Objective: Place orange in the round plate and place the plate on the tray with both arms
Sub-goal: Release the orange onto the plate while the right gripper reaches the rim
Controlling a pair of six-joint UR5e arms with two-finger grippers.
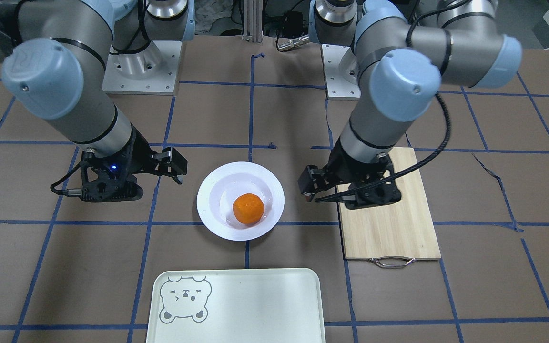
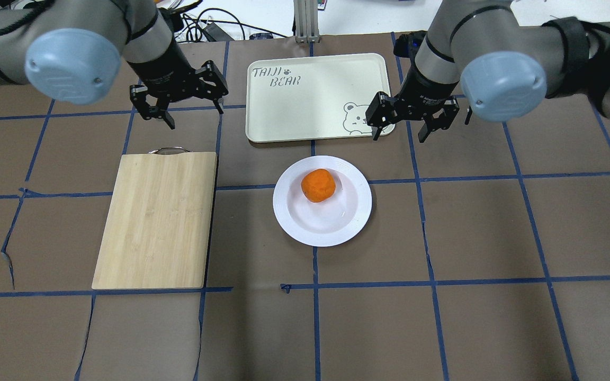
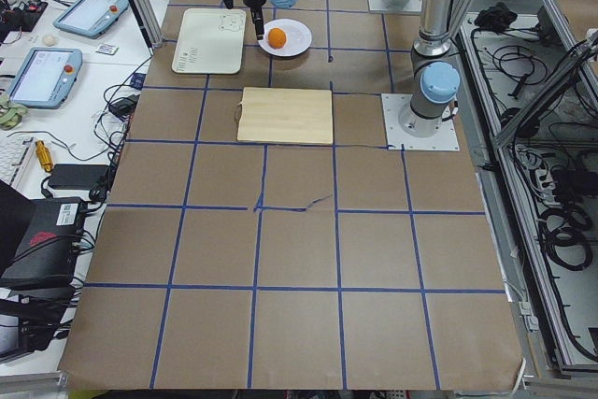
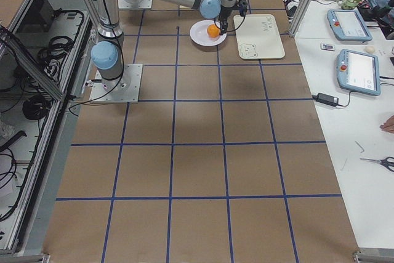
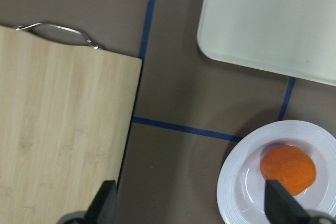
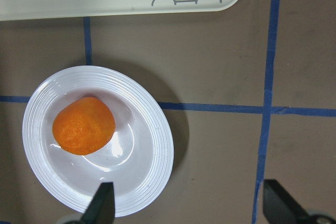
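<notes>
2 tools, both wide open and empty: close the left tool (image 2: 195, 114) and right tool (image 2: 398, 135) on opposite rims of the round plate (image 2: 285, 211), then lift level so the orange (image 2: 318, 185) stays seated.

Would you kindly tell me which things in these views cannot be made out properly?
- Front-facing view: the tray's near edge is cut off by the frame's bottom.
- Front-facing view: the left gripper hides part of the cutting board.
- Left wrist view: the round plate's right and lower rim run off the frame.
- Exterior right view: the tray's bear face is too small for detail.
</notes>
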